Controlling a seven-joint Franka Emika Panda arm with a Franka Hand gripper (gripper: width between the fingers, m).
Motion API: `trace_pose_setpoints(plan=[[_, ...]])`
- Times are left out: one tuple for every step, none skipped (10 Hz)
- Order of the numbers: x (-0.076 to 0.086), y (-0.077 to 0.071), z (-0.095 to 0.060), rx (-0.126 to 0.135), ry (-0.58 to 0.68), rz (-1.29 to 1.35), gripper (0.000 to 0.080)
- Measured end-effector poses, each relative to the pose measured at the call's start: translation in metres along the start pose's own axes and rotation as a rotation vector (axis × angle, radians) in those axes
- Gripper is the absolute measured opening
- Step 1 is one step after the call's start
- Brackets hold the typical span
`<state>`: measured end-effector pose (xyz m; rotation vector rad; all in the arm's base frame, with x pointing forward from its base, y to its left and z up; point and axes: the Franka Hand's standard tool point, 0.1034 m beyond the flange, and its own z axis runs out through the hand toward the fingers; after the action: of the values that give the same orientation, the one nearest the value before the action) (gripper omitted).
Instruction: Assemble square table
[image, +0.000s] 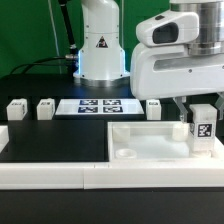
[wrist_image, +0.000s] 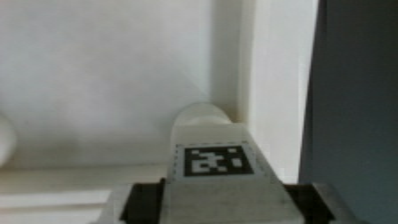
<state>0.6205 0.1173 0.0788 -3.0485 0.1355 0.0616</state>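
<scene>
Black bench (image: 50, 140), low white wall (image: 60, 176) along front; behind it the square table slab (image: 150, 125) lies flat. Gripper (image: 202, 112) clamped on one tagged leg (image: 203, 127), upright at slab's corner on exterior view's right.

Exterior view faces arm (image: 100, 40) across worktable (image: 50, 140), wrist view close on same leg (wrist_image: 214, 150)

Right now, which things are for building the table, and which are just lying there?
For the job: square tabletop, leg between the fingers, three loose legs behind.
Just lying about: marker board, white border wall.
</scene>
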Motion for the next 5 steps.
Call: trace_pose_setpoints(plan=[[-0.0005, -0.0008, 0.0006, -0.001, 0.001, 0.068, 0.0289], [-0.0001, -0.0023, 0.0010, -0.004, 0.011, 0.197, 0.0289], [0.0004, -0.0029, 0.0014, -0.005, 0.014, 0.338, 0.0289], [0.0010, -0.0032, 0.0017, 0.004, 0.015, 0.478, 0.0291], [0.0040, -0.0027, 0.0016, 0.036, 0.025, 0.621, 0.0291]])
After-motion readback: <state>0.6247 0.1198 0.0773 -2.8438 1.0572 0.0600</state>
